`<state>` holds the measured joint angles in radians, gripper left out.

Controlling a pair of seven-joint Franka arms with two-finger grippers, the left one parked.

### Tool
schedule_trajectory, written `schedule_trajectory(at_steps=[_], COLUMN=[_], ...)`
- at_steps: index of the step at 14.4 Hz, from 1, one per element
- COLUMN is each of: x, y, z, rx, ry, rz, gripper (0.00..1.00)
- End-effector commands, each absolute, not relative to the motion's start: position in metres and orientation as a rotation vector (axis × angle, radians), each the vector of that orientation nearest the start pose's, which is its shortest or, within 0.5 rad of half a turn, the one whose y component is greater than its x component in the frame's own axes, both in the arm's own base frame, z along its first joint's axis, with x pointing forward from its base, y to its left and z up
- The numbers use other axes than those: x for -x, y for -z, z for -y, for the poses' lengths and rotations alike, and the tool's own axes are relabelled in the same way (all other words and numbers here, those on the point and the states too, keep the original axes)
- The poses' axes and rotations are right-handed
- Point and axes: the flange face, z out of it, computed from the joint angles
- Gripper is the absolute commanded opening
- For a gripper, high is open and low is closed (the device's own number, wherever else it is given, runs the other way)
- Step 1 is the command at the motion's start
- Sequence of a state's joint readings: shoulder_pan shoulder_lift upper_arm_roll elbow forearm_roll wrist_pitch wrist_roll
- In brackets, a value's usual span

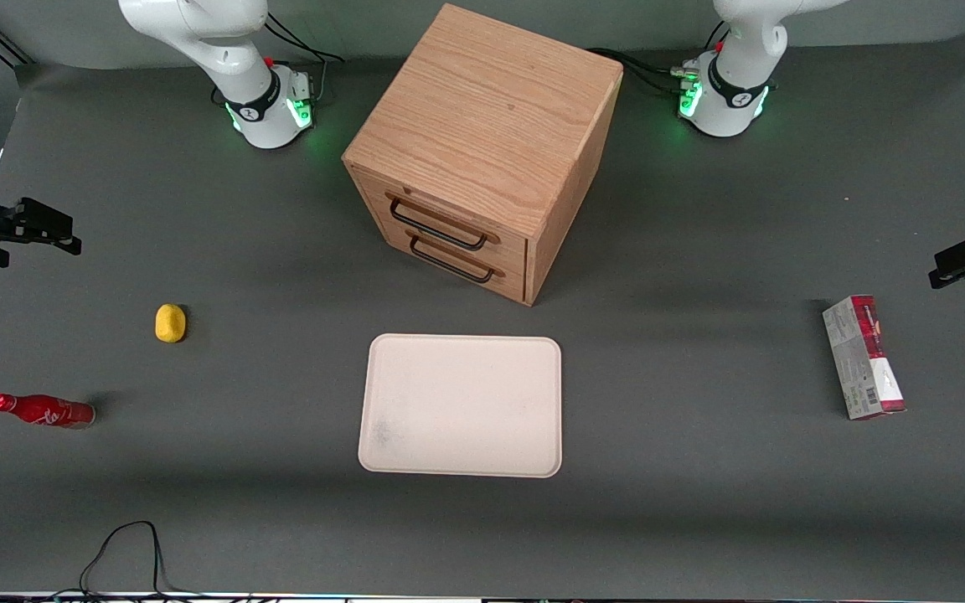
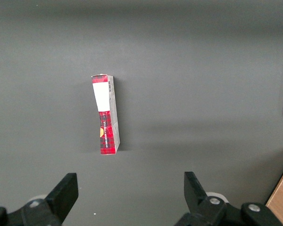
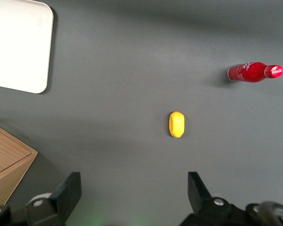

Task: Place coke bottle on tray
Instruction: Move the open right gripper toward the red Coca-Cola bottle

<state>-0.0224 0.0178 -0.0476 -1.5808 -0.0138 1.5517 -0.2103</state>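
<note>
Black cable [image 1: 126, 553] loops on the bench at the edge nearest the front camera, toward the working arm's end. Farther in, the tray [image 1: 461, 405] lies flat at mid-bench: cream, rectangular, rounded corners, low rim, a faint grey smudge near 1 corner; nothing on it. Its rounded corner also shows from the right wrist [image 3: 19, 47].

Coke bottle [image 1: 43, 410] lies on its side on the dark grey matte bench surface [image 1: 281, 519], close to the working arm's end edge and well apart from the tray. Glossy red body, red cap, white script; cap points toward that end edge. Seen from the right wrist as well [image 3: 254, 72].

Yellow rounded object [image 1: 170, 323], smooth and oval, sits farther from the front camera than the bottle, apart from it, between bottle and tray sideways [image 3: 177, 124]. Nothing lies directly on the line from bottle to tray.

Wooden cabinet [image 1: 482, 155], oak grain, 2 drawers with dark wire handles, stands farther from the camera than the tray, turned at an angle.

Red-and-grey carton [image 1: 864, 356] lies flat toward the parked arm's end.

Gripper [image 3: 134, 197] hangs above the bench near the working arm's end edge, fingers spread wide, holding nothing, well clear of the bottle.
</note>
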Motion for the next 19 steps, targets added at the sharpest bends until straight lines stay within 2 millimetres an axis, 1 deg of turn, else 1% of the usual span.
schedule_trajectory(at_steps=[1, 6, 10, 16, 18, 19], x=[-0.556, -0.555, -0.555, -0.555, -0.558, -0.566], y=[-0.613, -0.613, -0.609, -0.611, -0.608, -0.608], z=[0.04, 0.037, 0.041, 0.044, 0.057, 0.074], rx=[3.142, 3.141, 3.139, 3.14, 3.146, 3.154], ry=[-0.079, -0.079, -0.093, -0.086, -0.083, -0.075], rz=[0.186, 0.195, 0.181, 0.173, 0.159, 0.117], gripper=[1.0, 1.0, 1.0, 1.0, 1.0, 1.0])
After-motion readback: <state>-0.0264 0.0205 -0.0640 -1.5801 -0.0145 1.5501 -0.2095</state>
